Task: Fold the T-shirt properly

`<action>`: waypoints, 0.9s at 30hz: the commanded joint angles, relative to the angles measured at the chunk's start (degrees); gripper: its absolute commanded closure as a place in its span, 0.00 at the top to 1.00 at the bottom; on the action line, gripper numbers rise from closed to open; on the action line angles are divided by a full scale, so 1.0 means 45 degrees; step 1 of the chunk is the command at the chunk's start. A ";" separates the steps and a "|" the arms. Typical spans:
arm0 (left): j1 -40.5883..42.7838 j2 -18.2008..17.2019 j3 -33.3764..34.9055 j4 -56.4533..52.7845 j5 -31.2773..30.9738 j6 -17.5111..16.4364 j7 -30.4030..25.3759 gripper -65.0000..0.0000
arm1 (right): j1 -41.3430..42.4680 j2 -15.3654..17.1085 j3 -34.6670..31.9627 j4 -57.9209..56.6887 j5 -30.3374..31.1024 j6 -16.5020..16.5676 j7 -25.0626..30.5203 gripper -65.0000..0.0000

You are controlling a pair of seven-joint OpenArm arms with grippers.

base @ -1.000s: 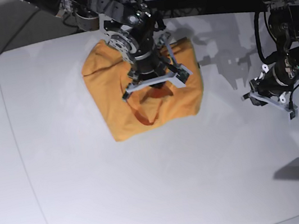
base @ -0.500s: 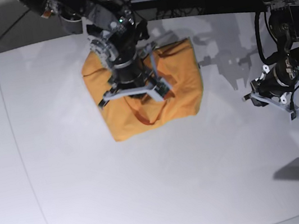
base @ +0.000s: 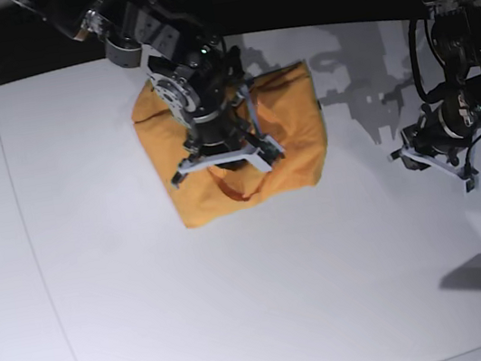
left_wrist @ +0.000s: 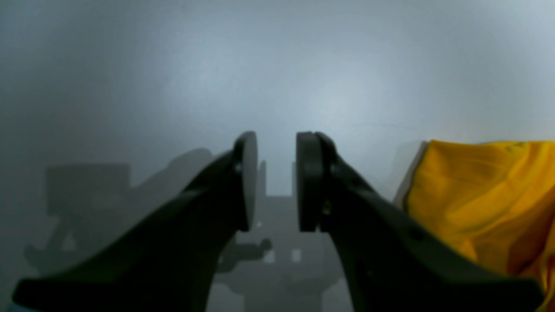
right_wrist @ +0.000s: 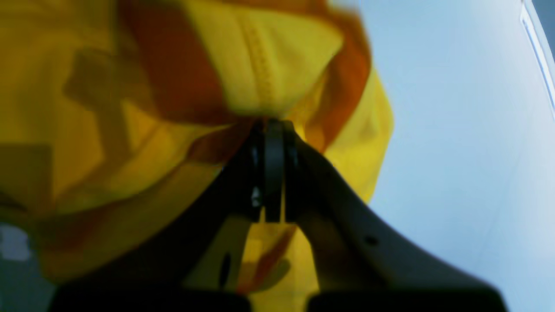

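The soft, wrinkled orange-yellow cloth T-shirt [base: 283, 132] lies bunched in a rough folded block on the pale grey-white bench [base: 242, 308], toward its far side and a little left of centre in the base view. The right gripper [right_wrist: 273, 130] stands over the middle of the garment, its dark jaws pressed together on a gathered pinch of the yellow fabric, with a stitched hem fanning out just above the tips in the right wrist view. The left gripper [left_wrist: 276, 182] hangs well apart from the T-shirt, over bare bench on the base view's right side; its black jaws stand slightly apart with nothing between them. In the left wrist view, an edge of the T-shirt shows at the right.
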 commanded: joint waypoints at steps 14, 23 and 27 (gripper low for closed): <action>-0.0188 -0.0265 -0.0122 0.0162 -0.0020 -0.0061 -0.0203 0.23 | 0.0784 -0.1038 -0.0112 -0.2174 -0.0154 -0.0048 0.1052 0.00; -0.0266 -0.0265 -0.0122 0.0162 -0.0020 -0.0061 -0.0203 0.23 | 0.0882 -0.1311 -0.0972 -0.3287 -0.0154 -0.0068 0.0993 0.00; -0.0227 -0.0265 -0.0122 0.0162 -0.0020 -0.0061 -0.0203 0.23 | 0.0843 -0.1253 -0.0972 -0.3404 -0.0193 -0.0126 0.0993 0.00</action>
